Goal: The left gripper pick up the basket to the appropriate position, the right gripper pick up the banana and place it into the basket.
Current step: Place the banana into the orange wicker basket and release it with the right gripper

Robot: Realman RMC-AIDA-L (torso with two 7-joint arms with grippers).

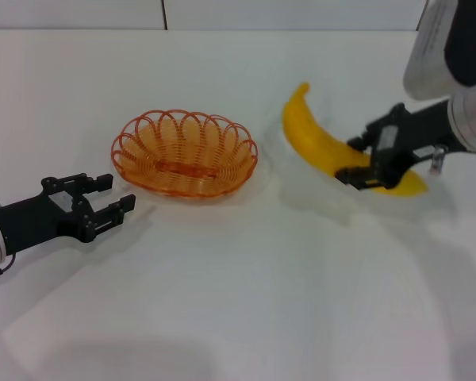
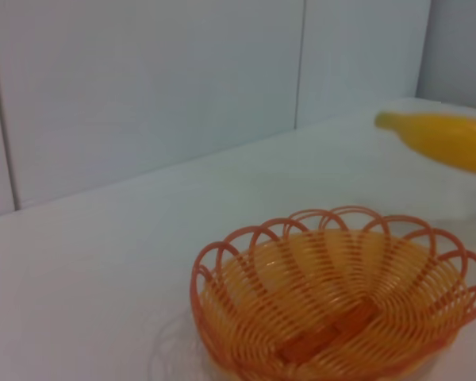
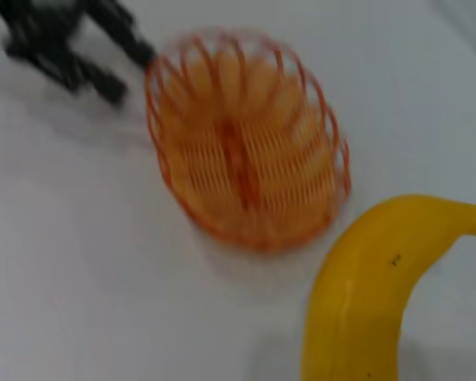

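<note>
— Left tool, low on the table, fingers spread, holding nothing, just short of the basket and not touching it.

— And the basket?

— Upright on the table, empty, rim toward the left tool. Apparently placed already, or not yet gripped; cannot say which.

— Step in hand?

— Most likely the banana pick. Right tool pinching the banana near its thick end, one finger each side. Banana to the right of the basket, close by, lifted well above the table.

— Next move?

— Probably a carry left over the scalloped rim, banana turned lengthwise along the oval, then release.
</note>
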